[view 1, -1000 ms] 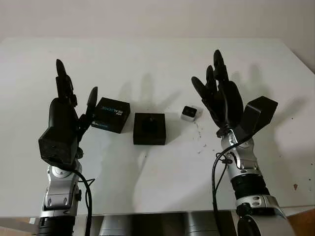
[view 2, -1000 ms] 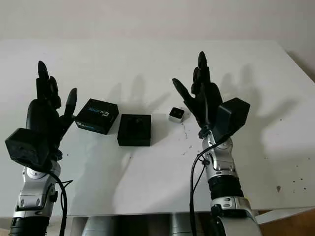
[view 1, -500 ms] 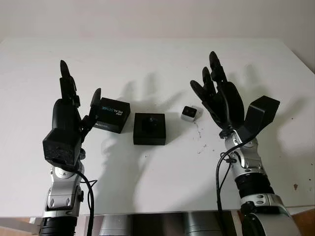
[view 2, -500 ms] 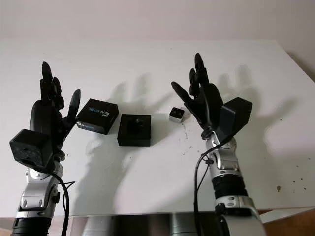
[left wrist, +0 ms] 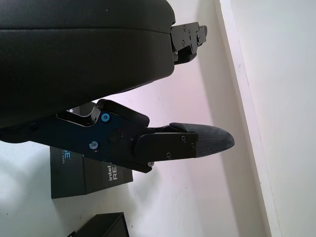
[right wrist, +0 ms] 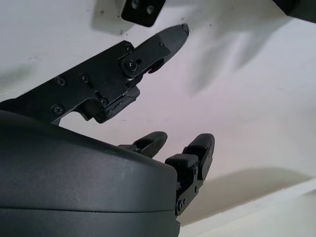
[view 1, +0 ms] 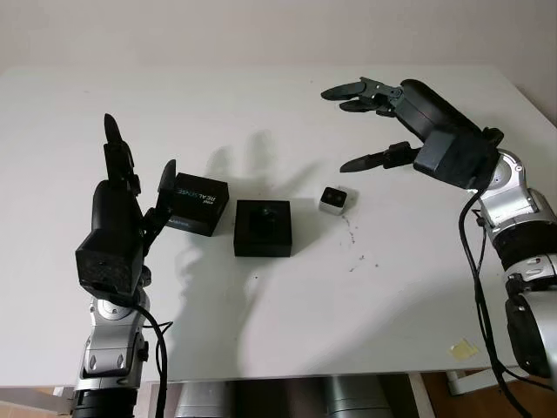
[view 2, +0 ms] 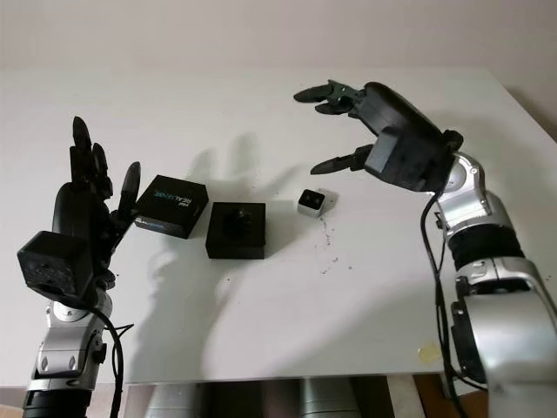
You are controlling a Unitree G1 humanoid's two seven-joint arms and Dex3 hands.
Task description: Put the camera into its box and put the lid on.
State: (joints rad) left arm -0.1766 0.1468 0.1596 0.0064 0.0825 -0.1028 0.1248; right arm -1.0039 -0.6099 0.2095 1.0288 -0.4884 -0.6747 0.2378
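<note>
The small silver camera (view 1: 332, 199) sits on the white table (view 1: 278, 313), right of the open black box (view 1: 264, 227) with a round recess in its insert. The black lid (view 1: 196, 203) with printed lettering lies left of the box, close beside it. My right hand (view 1: 361, 126) is open and hovers palm down above the table, behind and to the right of the camera, touching nothing. My left hand (view 1: 139, 170) is open and held upright just left of the lid. In the left wrist view the lid (left wrist: 91, 173) and a corner of the box (left wrist: 106, 228) appear beyond the thumb.
Small dark specks (view 1: 352, 252) dot the table in front of the camera. The table's front edge runs under my right forearm (view 1: 513, 218). A yellow scrap (view 1: 462, 349) lies on the table near its front edge.
My right hand has swung from upright beside the camera to pointing left, turned palm down, with the forearm now coming in from the right. The left hand barely moved.
</note>
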